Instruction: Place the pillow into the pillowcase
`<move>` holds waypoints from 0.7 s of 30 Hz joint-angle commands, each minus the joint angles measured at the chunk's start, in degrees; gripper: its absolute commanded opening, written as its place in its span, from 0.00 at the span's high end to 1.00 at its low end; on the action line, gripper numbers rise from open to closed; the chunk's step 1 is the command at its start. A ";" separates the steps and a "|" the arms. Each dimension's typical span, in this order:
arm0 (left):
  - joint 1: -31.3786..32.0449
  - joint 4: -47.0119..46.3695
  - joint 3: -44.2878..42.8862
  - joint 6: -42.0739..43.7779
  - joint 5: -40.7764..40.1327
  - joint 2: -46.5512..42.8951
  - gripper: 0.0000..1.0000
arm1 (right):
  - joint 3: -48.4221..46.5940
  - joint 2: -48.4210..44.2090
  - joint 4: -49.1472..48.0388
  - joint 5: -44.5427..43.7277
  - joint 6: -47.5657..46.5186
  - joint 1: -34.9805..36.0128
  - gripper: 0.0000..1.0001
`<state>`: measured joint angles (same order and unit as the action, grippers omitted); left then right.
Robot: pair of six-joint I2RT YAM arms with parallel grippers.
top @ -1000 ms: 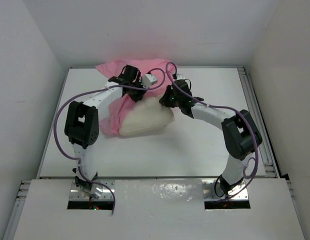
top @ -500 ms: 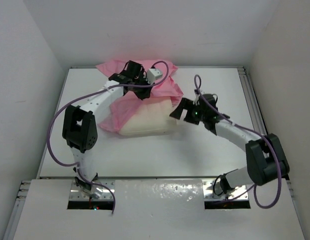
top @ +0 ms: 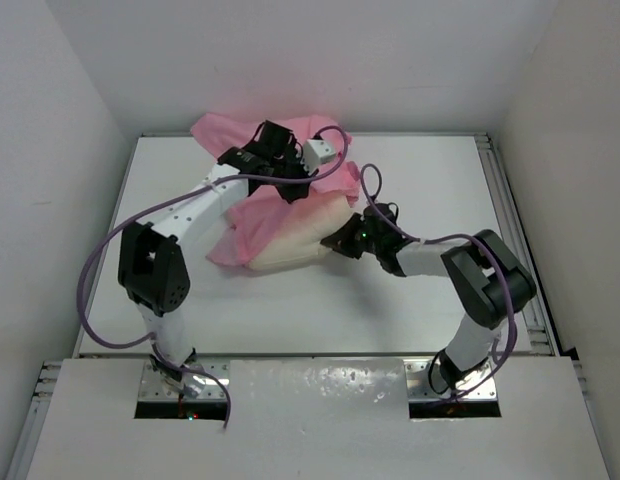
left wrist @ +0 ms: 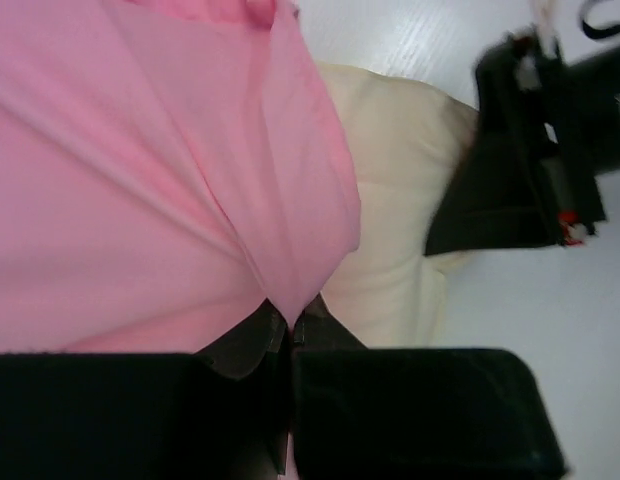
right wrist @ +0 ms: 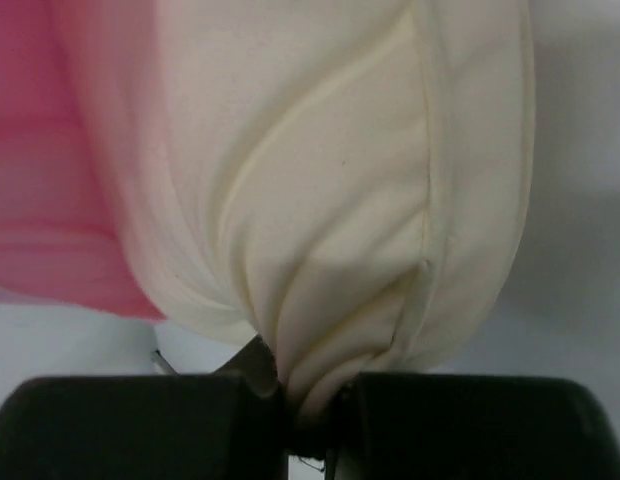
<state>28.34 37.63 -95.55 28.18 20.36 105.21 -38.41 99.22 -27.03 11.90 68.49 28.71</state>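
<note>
The left gripper [left wrist: 290,322] has its jaws pressed together on a fold of the pillowcase [left wrist: 140,170], and smooth pink pleats fan out from the pinch. The right gripper [right wrist: 308,398] pinches a bunched end of the pillow [right wrist: 340,200]. The pillow is plain cream cloth with a seam along its edge, and creases radiate from the grip. It lies on the table [top: 420,300] left of centre, its far and left part under the crumpled pillowcase, its right end bare. The pink cloth reaches the table's back edge.
</note>
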 commanded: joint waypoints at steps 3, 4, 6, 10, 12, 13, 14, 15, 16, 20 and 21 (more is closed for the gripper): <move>4.62 12.89 -12.00 7.22 11.27 -6.94 1.00 | -11.76 -5.60 -11.03 -6.61 -1.24 -2.25 1.00; 5.14 15.09 -14.55 9.06 11.72 -6.77 1.00 | -13.51 -6.49 -11.90 -7.50 -1.77 -2.25 1.00; 6.64 20.02 -20.10 11.44 11.55 -5.98 1.00 | -14.67 -8.42 -17.25 -9.17 -1.43 -2.43 1.00; 5.51 19.86 -20.64 13.05 9.79 -5.81 1.00 | -17.48 -9.83 -23.32 -11.72 0.33 -1.64 1.00; 4.63 19.94 -24.67 12.16 12.84 -5.02 1.00 | -18.10 -9.57 -22.81 -12.68 -0.11 0.11 1.00; 3.93 20.99 -26.69 11.46 17.56 -4.67 1.00 | -18.62 -8.70 -21.33 -14.00 -1.07 0.81 1.00; 3.92 22.04 -31.49 11.19 19.96 -3.53 1.00 | -18.80 -8.26 -20.27 -15.14 -1.25 1.95 1.00; 4.35 24.14 -33.46 11.36 23.03 -3.26 1.00 | -18.72 -7.30 -19.04 -17.42 -0.73 2.23 1.00; 4.62 25.03 -35.22 11.89 23.75 -2.99 1.00 | -18.37 -6.94 -19.12 -17.44 0.15 2.32 1.00; 2.35 27.50 -38.66 11.20 28.22 -3.95 1.00 | -19.76 -6.49 -12.05 -24.19 -1.58 2.67 1.00; -0.19 26.46 -38.92 10.23 28.85 -4.31 1.00 | -20.73 -6.23 -9.30 -25.25 -3.00 2.67 1.00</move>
<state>29.76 63.66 -130.47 40.42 34.13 103.63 -54.61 91.92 -38.28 -4.01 68.75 31.51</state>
